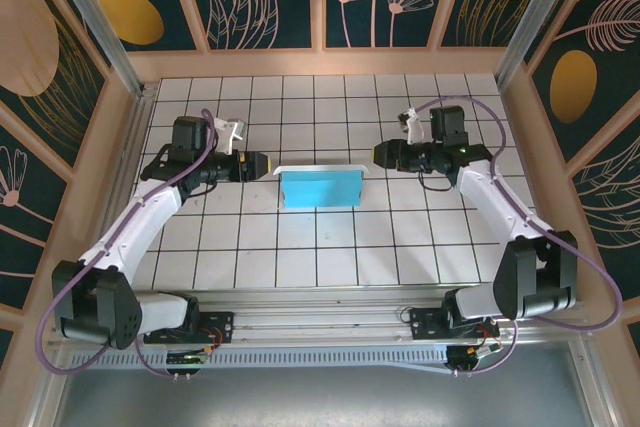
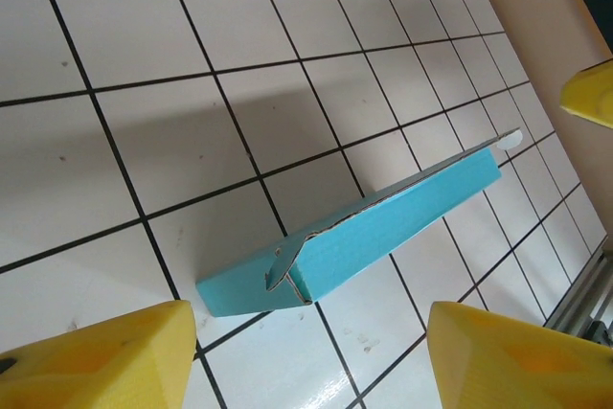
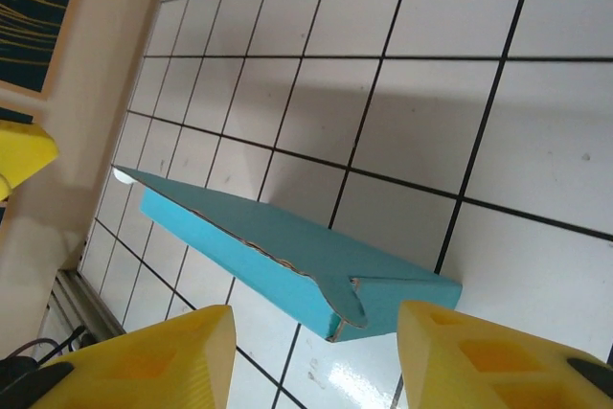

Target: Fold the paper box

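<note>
The turquoise-blue thin-card paper box (image 1: 320,188) lies mid-table on the white, black-gridded tiled table (image 1: 300,257), sitting as a shallow rectangle with a white edge along its far side. Its long axis runs left to right, straight along the line between your two arms, so each arm faces one short end.

The left gripper (image 1: 262,164) is just beside the box's left end. Its yellow fingers (image 2: 105,361) are spread apart with nothing between them. In the left wrist view the box runs away from the jaws and its near end sits in line with the gap. A curved end flap (image 2: 287,275) there looks loose, not tucked flush.

The right gripper (image 1: 378,154) is just beside the right end. Its yellow fingers (image 3: 498,356) are parted too and hold nothing. The same kind of curved flap shows on that end in the right wrist view.

Neither arm is clearly nearer; both tips are about level with the box's far edge. No contact is visible on either side.

My read is that the box is partly folded and the end flaps are what's left. The next move probably depends on that end-on alignment. If you push inward along the long axis from one side only, the light card will likely slide, so brace it with the other arm.
</note>
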Tool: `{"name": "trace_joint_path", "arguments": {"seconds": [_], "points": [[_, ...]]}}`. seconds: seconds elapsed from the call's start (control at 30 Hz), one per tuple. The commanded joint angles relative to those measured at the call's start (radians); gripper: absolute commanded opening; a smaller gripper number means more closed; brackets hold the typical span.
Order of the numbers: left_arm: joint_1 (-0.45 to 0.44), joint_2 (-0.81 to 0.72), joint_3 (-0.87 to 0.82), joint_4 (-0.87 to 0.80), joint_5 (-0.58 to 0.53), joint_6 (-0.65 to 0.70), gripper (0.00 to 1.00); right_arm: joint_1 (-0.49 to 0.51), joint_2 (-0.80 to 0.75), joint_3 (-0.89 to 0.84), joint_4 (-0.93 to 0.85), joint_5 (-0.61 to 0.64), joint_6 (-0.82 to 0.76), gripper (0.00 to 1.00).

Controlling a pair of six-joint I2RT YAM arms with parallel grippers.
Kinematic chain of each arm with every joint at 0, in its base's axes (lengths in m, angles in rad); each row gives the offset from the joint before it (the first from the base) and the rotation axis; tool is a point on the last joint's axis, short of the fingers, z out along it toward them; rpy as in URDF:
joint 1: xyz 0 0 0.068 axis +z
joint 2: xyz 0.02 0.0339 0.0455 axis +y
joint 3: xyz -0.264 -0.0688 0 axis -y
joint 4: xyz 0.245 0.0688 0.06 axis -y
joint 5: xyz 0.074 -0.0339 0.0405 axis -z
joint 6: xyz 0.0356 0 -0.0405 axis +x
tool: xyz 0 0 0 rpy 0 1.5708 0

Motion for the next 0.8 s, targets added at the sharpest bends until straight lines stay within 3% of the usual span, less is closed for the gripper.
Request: {"name": "trace_joint_path", "arguments": {"seconds": [0.0, 0.77], "points": [[-0.003, 0.016, 0.006, 0.007, 0.046, -0.021, 0.65, 0.027, 0.022, -0.013, 0.02, -0.025, -0.022, 0.48], [-0.014, 0.052, -0.059, 0.11, 0.058, -0.097, 0.64, 0.1, 0.093, 0.011, 0.027, 0.024, -0.037, 0.25]]}}
